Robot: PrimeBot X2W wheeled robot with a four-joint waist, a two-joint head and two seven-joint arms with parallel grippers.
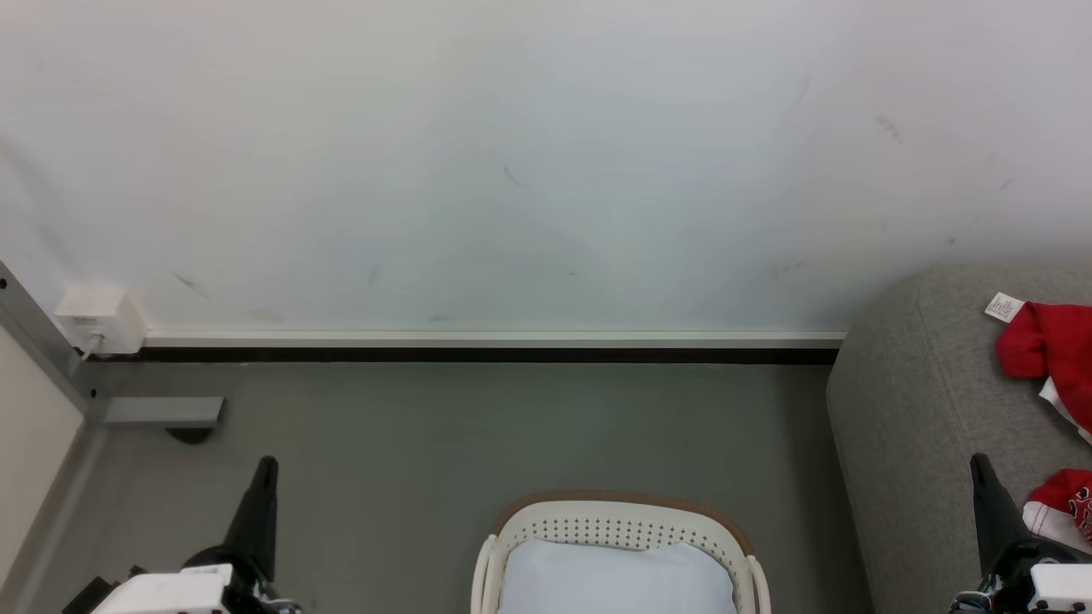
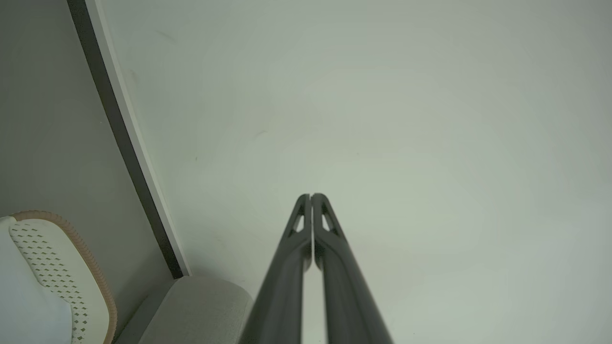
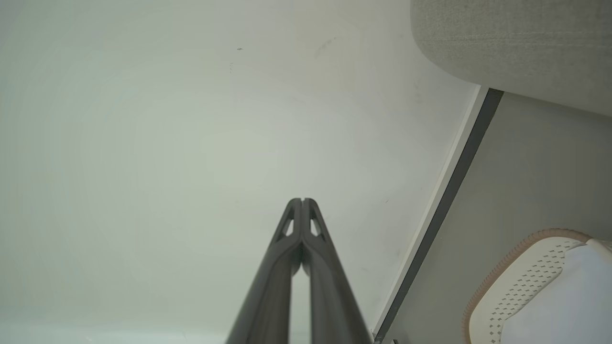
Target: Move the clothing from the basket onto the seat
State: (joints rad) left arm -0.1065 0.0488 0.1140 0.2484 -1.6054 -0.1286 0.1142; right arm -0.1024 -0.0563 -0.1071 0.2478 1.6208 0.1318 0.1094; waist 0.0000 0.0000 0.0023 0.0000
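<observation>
The cream basket with a brown rim stands on the floor at the bottom centre, holding only a plain white pad. Red clothing with a white tag lies on the grey seat at the right, and a second red piece lies nearer the front. My left gripper is shut and empty at the lower left, pointing at the wall; its tips touch. My right gripper is shut and empty over the seat's front; its tips also touch.
A white wall with a baseboard runs behind the grey floor. A white socket box and a grey metal post with a foot plate stand at the far left.
</observation>
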